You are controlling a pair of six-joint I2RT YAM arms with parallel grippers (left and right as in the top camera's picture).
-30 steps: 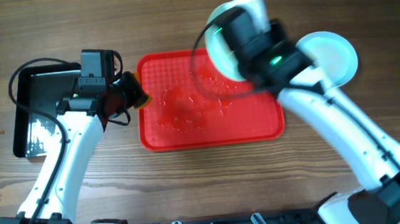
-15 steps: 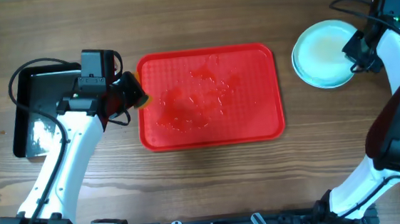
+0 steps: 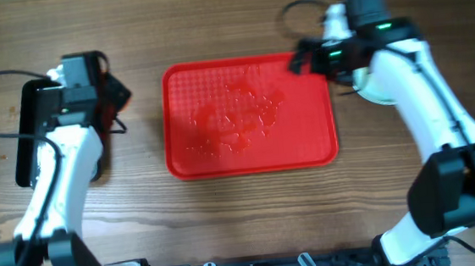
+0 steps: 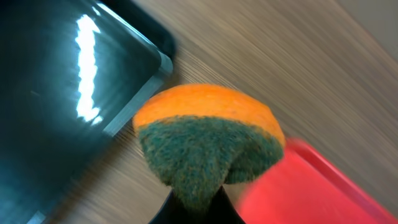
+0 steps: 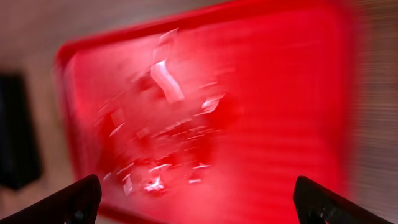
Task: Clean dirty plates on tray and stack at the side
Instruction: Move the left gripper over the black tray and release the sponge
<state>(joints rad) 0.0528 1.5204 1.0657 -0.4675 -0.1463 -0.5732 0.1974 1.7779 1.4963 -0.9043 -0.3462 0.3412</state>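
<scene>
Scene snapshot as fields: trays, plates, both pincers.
red tray: no plates on it, wet streaks in the middle
plates: by the tray's right edge, mostly hidden under right arm; count unclear
left pincer: shut on sponge, between black tray and red tray
right pincer: open, empty, over red tray

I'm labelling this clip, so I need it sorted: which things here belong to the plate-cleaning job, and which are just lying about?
Job: red tray, no plates on it; plates, beside it, mostly hidden by the right arm; sponge, pinched in the left gripper.
Lying about: black tray.
</scene>
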